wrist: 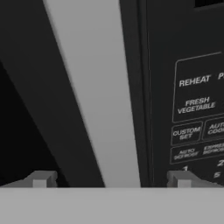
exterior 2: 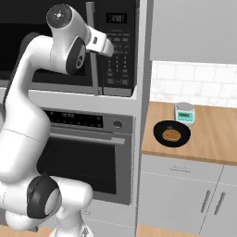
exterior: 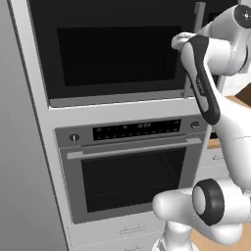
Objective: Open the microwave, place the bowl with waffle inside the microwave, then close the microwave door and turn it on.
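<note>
We hold our claw [wrist: 111,179] wide, fingers either side of the long grey vertical bar handle [wrist: 98,92] of the wide black microwave door [exterior: 117,54] — set to pull it open. Right of that shut door, the small black bowl [exterior 2: 171,134] with orange-brown waffle [exterior 2: 171,135] waits on the wooden worktop [exterior 2: 213,139].

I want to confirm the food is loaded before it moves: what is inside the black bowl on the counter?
The bowl on the wooden counter holds one round orange-brown waffle, lying flat. Whatever lies beneath the waffle is covered.
</note>
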